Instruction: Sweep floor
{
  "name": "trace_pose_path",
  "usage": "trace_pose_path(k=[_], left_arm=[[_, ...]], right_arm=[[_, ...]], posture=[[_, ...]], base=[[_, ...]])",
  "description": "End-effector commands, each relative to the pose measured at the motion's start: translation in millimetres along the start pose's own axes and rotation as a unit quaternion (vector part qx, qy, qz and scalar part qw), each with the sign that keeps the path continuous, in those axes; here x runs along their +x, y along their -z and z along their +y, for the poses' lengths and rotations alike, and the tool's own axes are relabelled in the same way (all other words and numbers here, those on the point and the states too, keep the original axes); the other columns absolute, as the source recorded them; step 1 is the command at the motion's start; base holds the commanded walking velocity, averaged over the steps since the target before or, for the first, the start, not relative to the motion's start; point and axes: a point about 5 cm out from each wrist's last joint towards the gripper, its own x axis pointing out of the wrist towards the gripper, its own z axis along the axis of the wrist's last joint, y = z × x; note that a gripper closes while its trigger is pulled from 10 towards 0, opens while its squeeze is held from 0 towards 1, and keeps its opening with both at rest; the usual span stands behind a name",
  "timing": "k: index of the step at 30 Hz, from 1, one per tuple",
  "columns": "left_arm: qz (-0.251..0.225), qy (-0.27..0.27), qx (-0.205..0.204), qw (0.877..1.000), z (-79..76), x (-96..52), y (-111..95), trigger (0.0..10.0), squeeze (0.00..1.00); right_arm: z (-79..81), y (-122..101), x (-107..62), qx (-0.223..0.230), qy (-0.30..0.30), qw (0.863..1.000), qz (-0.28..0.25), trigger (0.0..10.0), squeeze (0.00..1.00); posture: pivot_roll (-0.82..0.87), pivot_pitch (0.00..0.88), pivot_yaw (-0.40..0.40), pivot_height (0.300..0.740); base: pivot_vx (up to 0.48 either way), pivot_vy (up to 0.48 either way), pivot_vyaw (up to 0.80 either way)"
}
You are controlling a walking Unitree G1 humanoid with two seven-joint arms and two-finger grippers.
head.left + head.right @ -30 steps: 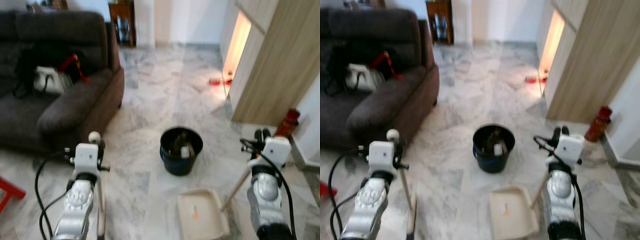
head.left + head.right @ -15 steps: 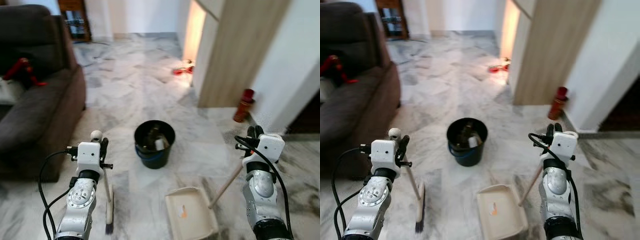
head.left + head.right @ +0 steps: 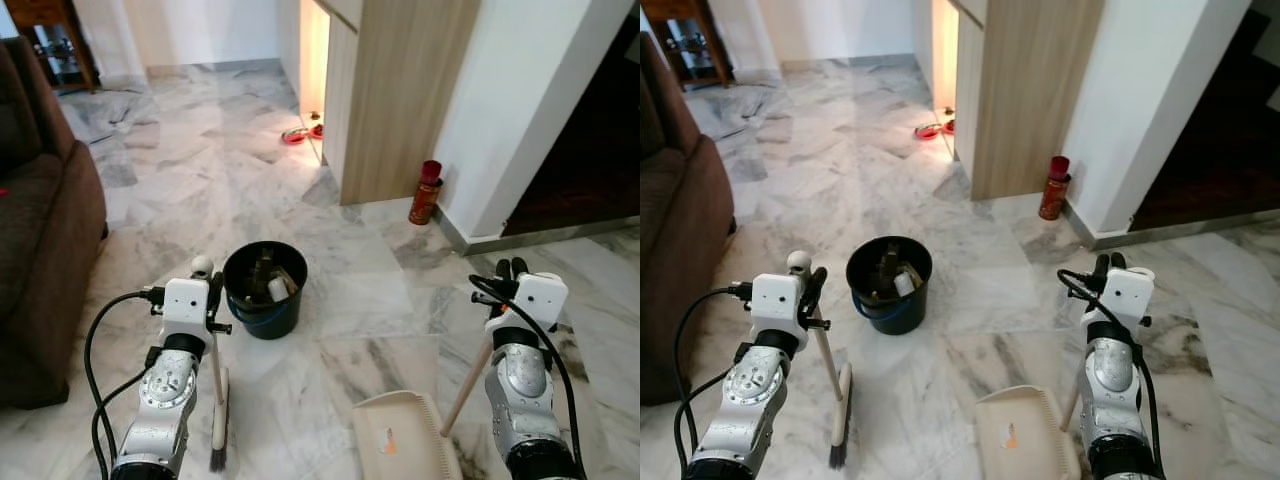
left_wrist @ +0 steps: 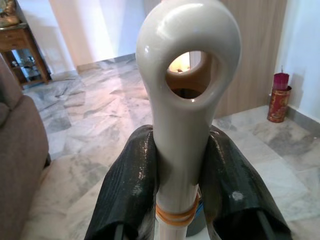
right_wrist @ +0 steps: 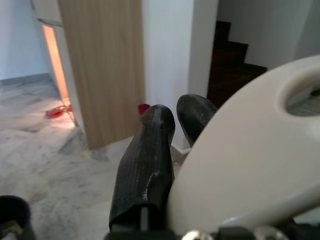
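Note:
My left gripper point(image 3: 211, 296) is shut on the cream broom handle point(image 4: 184, 125), just below its looped top end. The broom's shaft runs down to the brush head point(image 3: 219, 432) on the marble floor. At the right, my right gripper point(image 3: 511, 270) is shut on the dustpan handle point(image 3: 466, 383), a wooden stick with a cream end cap point(image 5: 250, 165). The cream dustpan point(image 3: 401, 444) lies on the floor between my arms, with a small orange scrap in it. A black bucket point(image 3: 264, 289) holding rubbish stands just ahead of the left arm.
A brown sofa point(image 3: 40, 250) runs along the left. A wood-panelled cabinet point(image 3: 395, 90) and a white wall stand ahead on the right, with a red canister point(image 3: 426, 192) at their foot. A dark doorway point(image 3: 590, 150) opens at far right. Open marble floor lies ahead.
The whole view has swung to the right: the sofa slid off to the left, and the white wall and dark doorway came in. Both grippers keep their hold.

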Motion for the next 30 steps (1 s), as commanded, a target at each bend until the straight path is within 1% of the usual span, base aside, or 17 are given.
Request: trace_pose_path(k=[1, 13, 17, 30], left_arm=[[-0.027, 0.0, 0.006, 1.0, 0.9, 6.0, -10.6, 10.0, 0.0], [-0.03, -0.002, 0.002, 1.0, -0.7, 6.2, -11.2, 10.0, 0.0], [-0.033, -0.005, -0.006, 0.999, -1.4, 6.8, -12.0, 10.0, 0.0], [-0.036, -0.006, -0.01, 0.999, -3.3, 6.9, -12.2, 10.0, 0.0]], right_arm=[[-1.8, -4.0, 2.5, -0.003, 0.006, 1.0, -0.009, 10.0, 0.0], [-4.4, -4.7, 2.9, -0.012, 0.014, 1.0, -0.01, 10.0, 0.0], [-3.8, -5.8, 3.5, -0.012, 0.013, 1.0, -0.012, 10.0, 0.0], [-5.0, -6.8, 3.4, -0.015, 0.012, 1.0, -0.014, 10.0, 0.0]], posture=[[0.06, 0.0, -0.02, 0.74], [0.05, 0.0, -0.023, 0.74], [0.05, 0.0, -0.027, 0.74], [0.05, 0.0, -0.044, 0.74]], base=[[0.0, -0.39, -0.8], [0.0, -0.459, -0.8], [0.0, 0.0, -0.8], [0.0, 0.0, -0.8]])
